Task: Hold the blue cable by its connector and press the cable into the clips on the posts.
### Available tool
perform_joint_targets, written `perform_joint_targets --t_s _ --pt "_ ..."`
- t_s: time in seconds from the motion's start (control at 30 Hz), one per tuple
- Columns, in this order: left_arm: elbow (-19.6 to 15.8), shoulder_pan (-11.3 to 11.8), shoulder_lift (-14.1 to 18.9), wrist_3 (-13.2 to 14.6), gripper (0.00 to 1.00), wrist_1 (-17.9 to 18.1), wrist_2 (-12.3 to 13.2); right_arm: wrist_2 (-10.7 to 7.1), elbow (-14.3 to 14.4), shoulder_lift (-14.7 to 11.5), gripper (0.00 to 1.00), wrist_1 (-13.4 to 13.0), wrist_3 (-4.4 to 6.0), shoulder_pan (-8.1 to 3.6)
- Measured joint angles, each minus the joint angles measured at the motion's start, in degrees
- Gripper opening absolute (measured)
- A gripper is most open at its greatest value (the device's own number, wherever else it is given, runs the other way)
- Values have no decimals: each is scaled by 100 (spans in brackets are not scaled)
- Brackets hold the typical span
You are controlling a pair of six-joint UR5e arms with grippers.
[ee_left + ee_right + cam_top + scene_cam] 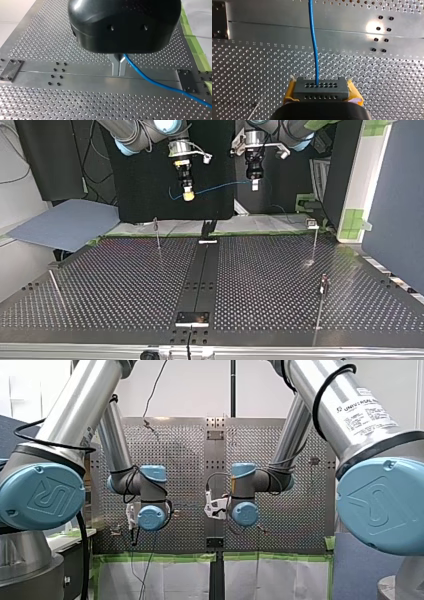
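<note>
The blue cable (220, 187) hangs in the air between my two grippers, well above the table, in the top view. My left gripper (119, 73) has its metal fingers shut on the cable (150, 79), which trails away beside it. My right gripper (321, 86) is shut on the dark grey connector (321, 93), its yellow pads (290, 93) on both sides; the cable (313, 40) runs straight ahead out of it. In the top view my right gripper (188, 196) is at the left and my left gripper (254, 185) at the right. Thin posts (157, 232) (314, 240) (322, 297) stand on the table.
The perforated table (125, 285) has a dark centre strip (202, 275) with a small plate near its front end. Another thin post (55, 287) leans at the top view's left. A blue-grey sheet (65, 225) lies off the table's far left corner.
</note>
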Motion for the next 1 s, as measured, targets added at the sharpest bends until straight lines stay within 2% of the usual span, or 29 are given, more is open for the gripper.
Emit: perform_joint_targets --t_s 0.5,0.67,0.87,1.0 --pt "6 -6 0 0 0 6 -5 -5 -19 19 0 25 -10 15" --pt "8 -8 0 0 0 9 -8 -15 -78 239 0 116 -31 120" --pt "9 -9 0 0 0 9 -9 -17 -86 589 0 131 -34 139" --pt "9 -9 0 0 0 9 -9 -17 -88 727 0 132 -35 140"
